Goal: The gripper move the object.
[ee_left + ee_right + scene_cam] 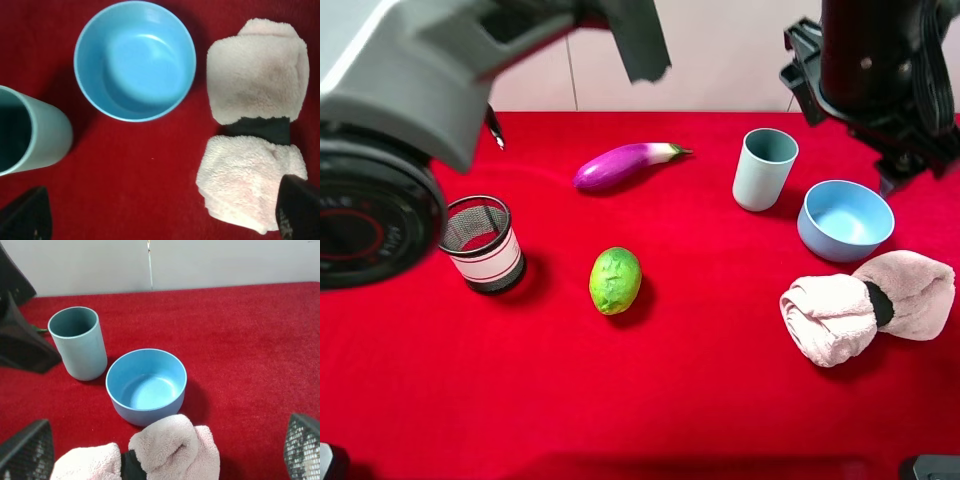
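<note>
The pale pink rolled towel (865, 310), cinched by a dark band, lies on the red cloth at the front right, just in front of the blue bowl (845, 220). The left wrist view looks straight down on the towel (255, 75); my left gripper (160, 217) is open above it, and one black fingertip (300, 210) overlaps the towel's end. In the exterior view a black claw (890, 150) hangs high over the bowl. My right gripper (160, 450) is open and wide, with the towel (175, 450) lying well below its mesh fingertips (25, 452). Neither gripper holds anything.
A pale blue cup (764, 168) stands left of the bowl. A purple eggplant (620, 165), a green fruit (615, 280) and a mesh-topped cup (482, 243) lie further left. A large grey arm (410, 90) fills the upper left.
</note>
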